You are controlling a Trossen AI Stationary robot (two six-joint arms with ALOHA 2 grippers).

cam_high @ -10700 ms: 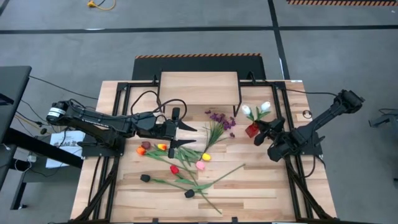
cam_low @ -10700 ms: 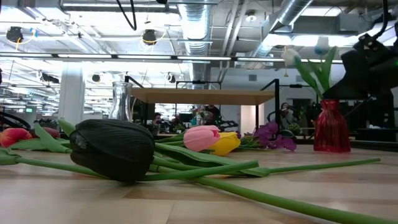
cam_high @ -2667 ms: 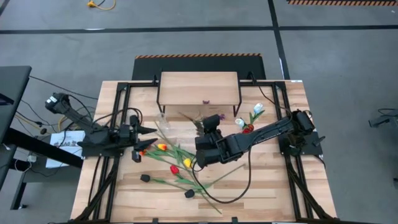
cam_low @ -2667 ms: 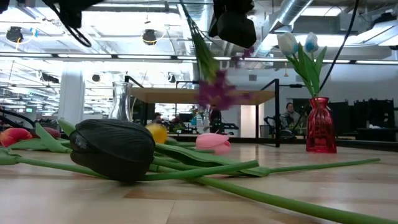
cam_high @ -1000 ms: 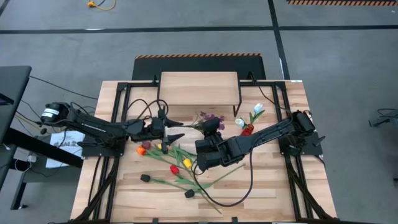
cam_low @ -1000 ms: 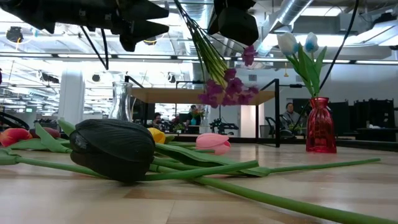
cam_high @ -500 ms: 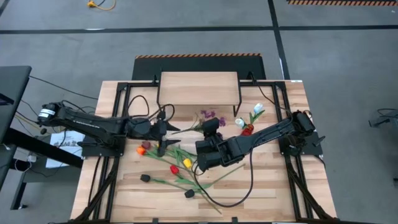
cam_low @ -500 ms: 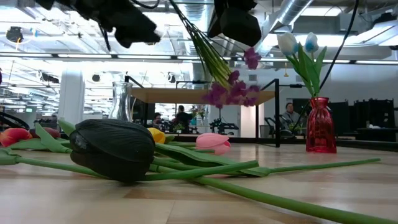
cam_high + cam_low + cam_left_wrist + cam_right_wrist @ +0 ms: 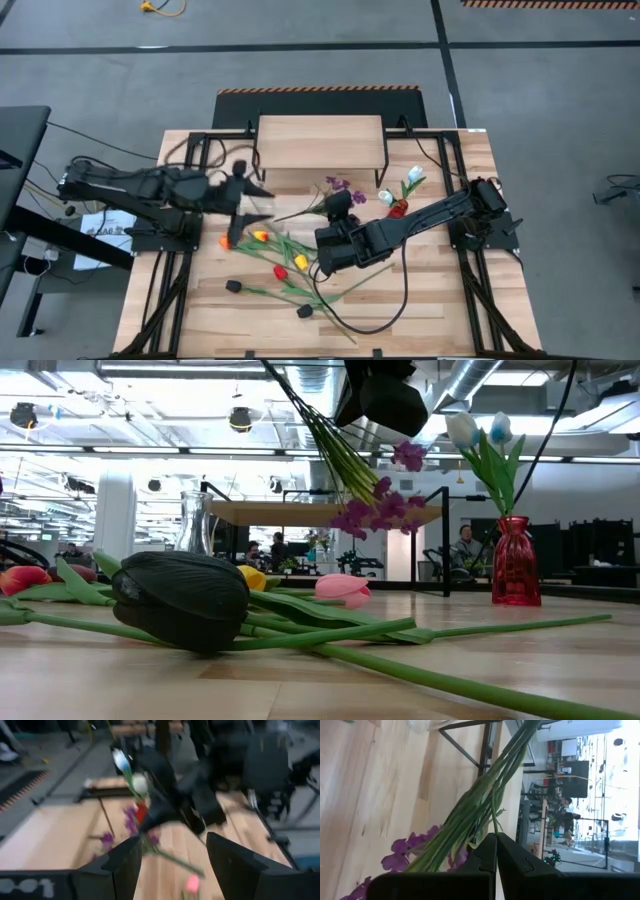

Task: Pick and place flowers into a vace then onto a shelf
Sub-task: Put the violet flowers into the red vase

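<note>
A purple-blossom sprig (image 9: 340, 186) hangs in the air in front of the shelf (image 9: 320, 143), with my right gripper (image 9: 338, 200) shut on its green stems. In the low view its blossoms (image 9: 380, 510) droop below the gripper (image 9: 385, 405). My left gripper (image 9: 172, 870) stands open and empty, raised over the table's left part (image 9: 250, 200). A clear vase (image 9: 197, 520) stands on the table before the shelf. Red, yellow, orange, pink and black flowers (image 9: 285, 265) lie on the tabletop. My right gripper pinches the sprig's green stems (image 9: 493, 822) between its two shut fingertips, partway along them. The fingers come from the table's near side, slanting down, and lie across the stems. The sprig is lifted clear and tilted: its blossoms (image 9: 400, 859) hang low and its stem ends point up.
A red vase (image 9: 398, 208) holding white and pale blue tulips stands at the right, next to my right arm. A big black tulip head (image 9: 180, 600) lies close to the low camera. Black frame rails run along both table sides.
My left gripper has risen and drawn back toward the table's left edge, staying open; it has left the low view. My right gripper has moved from beside the red vase to the table's middle and lifted the sprig.
</note>
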